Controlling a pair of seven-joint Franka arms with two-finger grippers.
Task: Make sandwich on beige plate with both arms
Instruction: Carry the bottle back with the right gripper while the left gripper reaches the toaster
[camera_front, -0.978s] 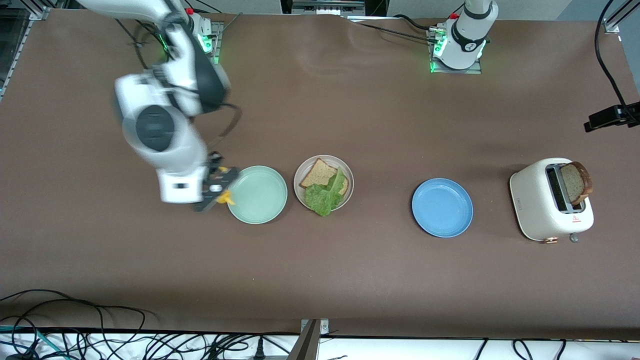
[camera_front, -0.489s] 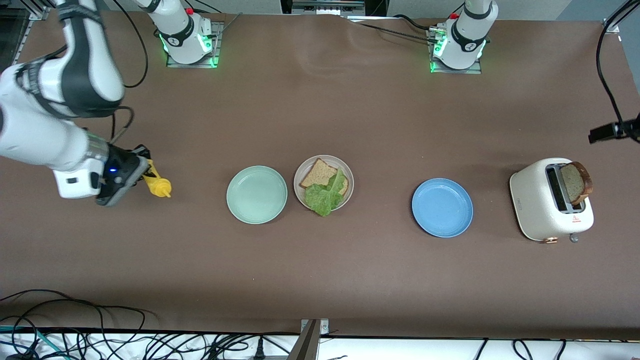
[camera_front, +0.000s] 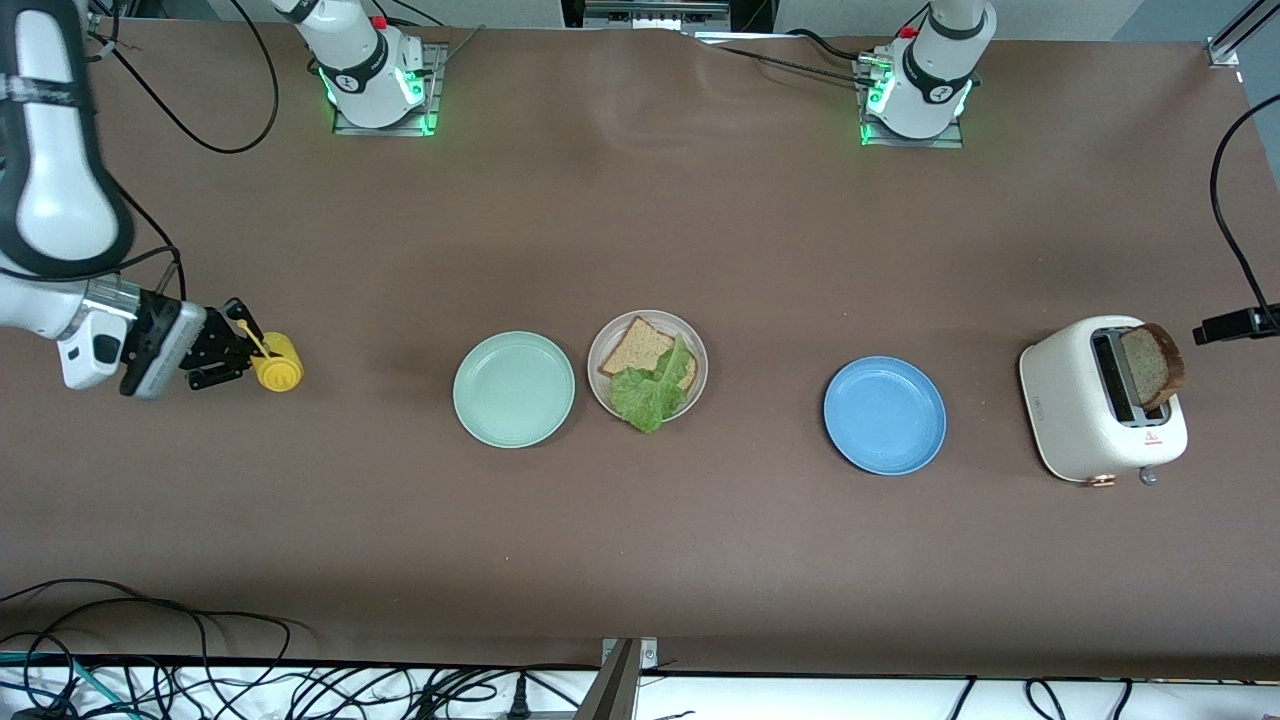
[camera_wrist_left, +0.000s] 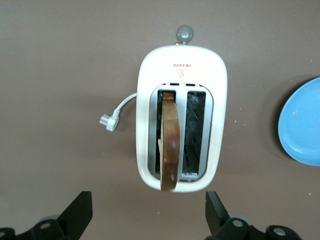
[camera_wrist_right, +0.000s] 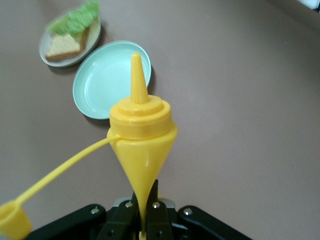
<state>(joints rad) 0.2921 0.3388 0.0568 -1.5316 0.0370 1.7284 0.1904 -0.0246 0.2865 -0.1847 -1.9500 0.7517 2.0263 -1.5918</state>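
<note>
The beige plate (camera_front: 600, 350) holds one bread slice (camera_front: 636, 348) with a lettuce leaf (camera_front: 648, 395) partly over it. A second bread slice (camera_front: 1152, 365) stands in the white toaster (camera_front: 1085, 420) at the left arm's end. My left gripper (camera_wrist_left: 147, 212) is open and empty over the table beside the toaster (camera_wrist_left: 145, 100), whose slice (camera_wrist_left: 169, 145) sticks up from one slot. My right gripper (camera_front: 235, 357) is shut on a yellow squeeze bottle (camera_front: 275, 373) over the right arm's end of the table. The bottle (camera_wrist_right: 142, 130) points toward the plates, its cap (camera_wrist_right: 12, 220) hanging on a strap.
A mint green plate (camera_front: 513, 389) lies beside the beige plate toward the right arm's end. A blue plate (camera_front: 884, 414) lies between the beige plate and the toaster. The toaster's plug (camera_wrist_left: 107, 121) lies loose on the table. Cables run along the table's near edge.
My right arm has swung from the mint green plate's edge out to the right arm's end of the table, carrying the yellow bottle. The food and plates have not moved.
</note>
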